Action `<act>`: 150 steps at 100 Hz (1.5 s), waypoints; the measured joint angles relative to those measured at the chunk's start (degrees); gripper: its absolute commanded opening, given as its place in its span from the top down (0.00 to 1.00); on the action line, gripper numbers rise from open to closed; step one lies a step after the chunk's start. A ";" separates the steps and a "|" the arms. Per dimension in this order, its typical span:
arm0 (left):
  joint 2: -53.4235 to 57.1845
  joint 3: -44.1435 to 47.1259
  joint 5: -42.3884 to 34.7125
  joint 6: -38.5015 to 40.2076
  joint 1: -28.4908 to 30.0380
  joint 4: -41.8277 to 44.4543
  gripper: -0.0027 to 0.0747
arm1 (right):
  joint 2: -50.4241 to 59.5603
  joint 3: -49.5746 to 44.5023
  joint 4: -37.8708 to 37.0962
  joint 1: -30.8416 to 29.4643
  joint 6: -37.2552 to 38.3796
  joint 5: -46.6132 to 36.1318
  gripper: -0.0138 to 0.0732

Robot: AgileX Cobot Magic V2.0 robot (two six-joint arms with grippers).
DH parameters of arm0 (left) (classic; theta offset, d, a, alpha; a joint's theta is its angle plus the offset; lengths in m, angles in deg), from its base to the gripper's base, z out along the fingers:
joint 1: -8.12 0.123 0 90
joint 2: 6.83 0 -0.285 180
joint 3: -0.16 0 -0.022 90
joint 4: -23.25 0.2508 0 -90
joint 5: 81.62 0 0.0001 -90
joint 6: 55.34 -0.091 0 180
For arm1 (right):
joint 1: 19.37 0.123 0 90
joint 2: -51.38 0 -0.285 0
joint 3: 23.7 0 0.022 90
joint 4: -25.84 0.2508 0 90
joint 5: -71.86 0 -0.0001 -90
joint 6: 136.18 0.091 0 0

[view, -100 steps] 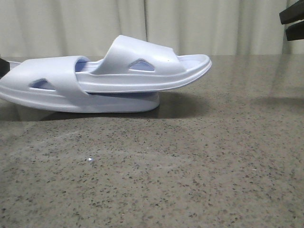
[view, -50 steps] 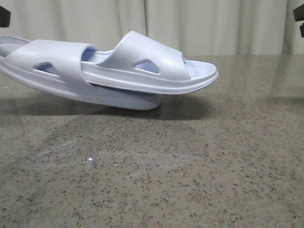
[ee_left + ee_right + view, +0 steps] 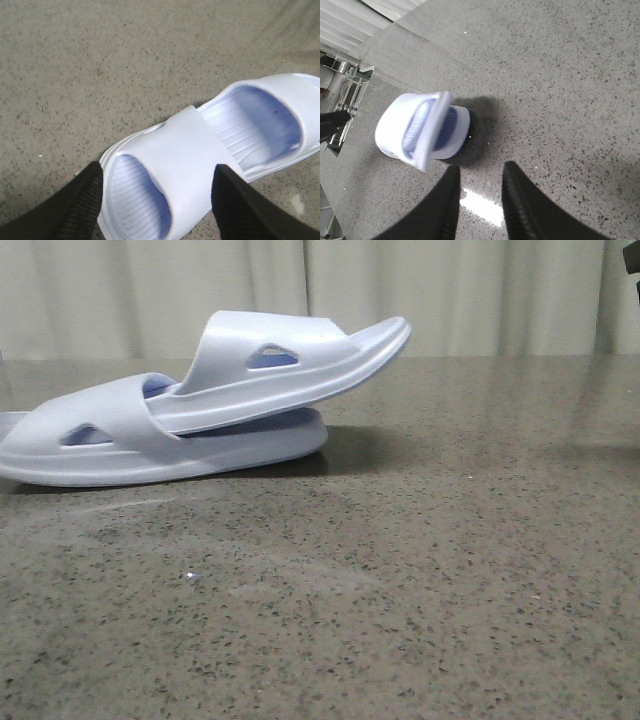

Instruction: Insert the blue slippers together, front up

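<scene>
A: How much room is there around the slippers [image 3: 190,410]?

B: Plenty on one side. In the front view they sit at the left of the worktop [image 3: 420,580]. The lower slipper [image 3: 120,440] has its toe end cut off by the picture's left edge. To the right and toward the camera the speckled stone is bare, running back to a pale curtain [image 3: 450,295] behind the far edge.

A: Which way do they point?

B: Both run lengthwise left to right across the front view, the upper one's toe to the right, the lower one's to the left. The lower one lies flat on the worktop. The upper slipper [image 3: 290,365] is pushed in under the lower one's strap and tilts, its toe raised off the stone and reaching past the lower heel. Its triangular side cut-out faces the camera.

A: And the left gripper [image 3: 155,200]?

B: In its wrist view the jaws are spread wide, one dark finger [image 3: 80,205] to each side of the lower slipper's strap. The nearer edge of the slipper looks just beside that finger; whether it touches, I can't tell. It grasps nothing. The ribbed footbed shows through both strap openings.

A: The right one?

B: The right gripper [image 3: 477,202] hangs over bare worktop, near the upper slipper's toe end and the lower one's heel end, which appear blurred in its view. Its fingers are parted a little with only stone between them, holding nothing. In the front view only a dark sliver shows at the upper right edge.
</scene>
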 measured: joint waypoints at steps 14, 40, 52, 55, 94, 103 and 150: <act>2.78 -3.03 0.53 0.00 0.00 0.12 0.61 | 1.29 0.00 0.00 0.78 0.00 0.00 0.86; 10.54 -5.12 -3.49 0.00 0.00 0.12 0.95 | 6.01 0.00 -1.80 8.83 -1.80 -6.88 0.94; 14.60 -4.89 -7.80 0.00 0.00 0.35 0.95 | 10.02 0.00 -2.57 13.66 -1.89 -15.45 0.94; 15.58 -4.59 -8.91 0.00 0.00 0.49 0.95 | 11.05 -0.13 -2.57 14.94 -1.89 -17.71 0.94; 30.96 12.37 -29.61 -2.99 -11.46 3.33 0.95 | 22.75 -13.17 -2.79 32.97 -3.07 -46.83 0.94; 34.31 18.00 -32.92 -4.89 -13.85 -1.66 0.95 | 26.20 -19.17 -2.79 35.08 -3.49 -52.52 0.94; 45.09 36.72 -37.76 -23.47 -15.15 -29.77 0.95 | 43.24 -34.83 -1.52 36.81 -3.97 -59.43 0.94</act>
